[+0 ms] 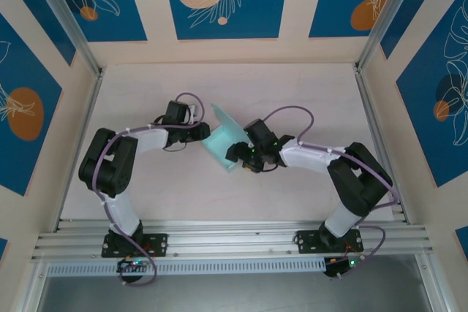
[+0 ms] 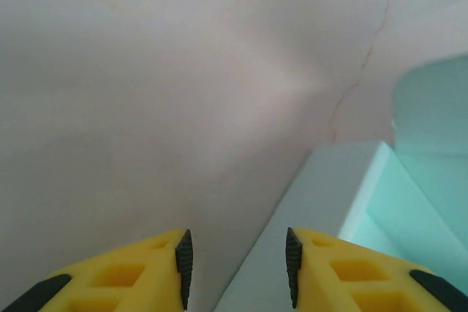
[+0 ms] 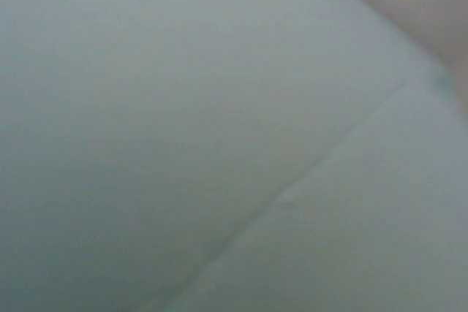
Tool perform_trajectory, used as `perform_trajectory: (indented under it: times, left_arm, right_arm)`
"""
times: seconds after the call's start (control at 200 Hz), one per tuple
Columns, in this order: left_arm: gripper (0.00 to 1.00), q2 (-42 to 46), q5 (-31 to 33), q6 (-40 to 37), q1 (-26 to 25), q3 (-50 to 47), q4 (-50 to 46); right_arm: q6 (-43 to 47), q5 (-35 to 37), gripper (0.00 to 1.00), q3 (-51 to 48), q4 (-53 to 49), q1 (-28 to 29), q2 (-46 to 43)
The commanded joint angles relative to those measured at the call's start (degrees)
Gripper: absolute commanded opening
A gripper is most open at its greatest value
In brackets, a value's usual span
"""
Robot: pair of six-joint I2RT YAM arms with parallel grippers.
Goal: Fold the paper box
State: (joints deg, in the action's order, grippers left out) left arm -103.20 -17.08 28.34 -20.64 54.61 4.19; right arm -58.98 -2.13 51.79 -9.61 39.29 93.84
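MID-FOLD AT MID-TABLE: a pale light-blue thin-card paper box [image 1: 223,137] sits partly formed on the pale veined tabletop [image 1: 307,93] between the two arms, one panel raised at its far side and the rest lying lower; the left claw [image 1: 202,135] meets it from the left, the right claw [image 1: 239,153] from the near right. From the left wrist, the left claw [image 2: 238,264] is seen released, its yellow fingers [image 2: 344,275] with black pads standing apart; a wall of the paper box [image 2: 409,202] runs down into the gap beside the right-hand finger, and bare tabletop [image 2: 161,107] lies ahead. The right wrist camera is so close to the paper box [image 3: 219,144] that a single crease crosses blurred card; whether the right claw is clenched or released cannot be told. The step in hand looks like raising and squaring the side walls; the next move probably calls for the left claw to close on the wall at its tips while the right claw braces the opposite panel, and gently, since thin card is apt to buckle or slide.
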Motion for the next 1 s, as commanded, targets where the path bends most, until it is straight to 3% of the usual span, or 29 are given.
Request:
perform_trajectory:
  times: [0.0,0.3,0.655,0.765,0.995]
  left_arm:
    - [0.39,2.6,-1.6,1.5,-0.1,-4.5,0.6]
    - [0.4,12.5,0.0,10.0,-3.1,-15.4,6.4]
    - [0.45,23.6,6.3,9.1,-3.8,-16.0,1.4]
    - [0.52,23.6,10.0,7.6,-5.8,-14.2,-3.2]
    - [0.54,18.8,16.2,6.4,-10.3,-11.5,-4.1]
  right_arm:
    - [6.1,-2.8,0.68,4.9,-0.9,-2.4,2.1]
    - [15.0,-6.9,0.68,14.6,-7.2,-11.6,8.8]
    - [20.0,-2.8,0.69,13.9,-12.5,-12.7,5.3]
    - [21.4,-1.1,0.68,14.0,-13.3,-12.8,5.0]
    - [23.6,-2.0,0.68,15.4,-13.2,-12.6,7.4]
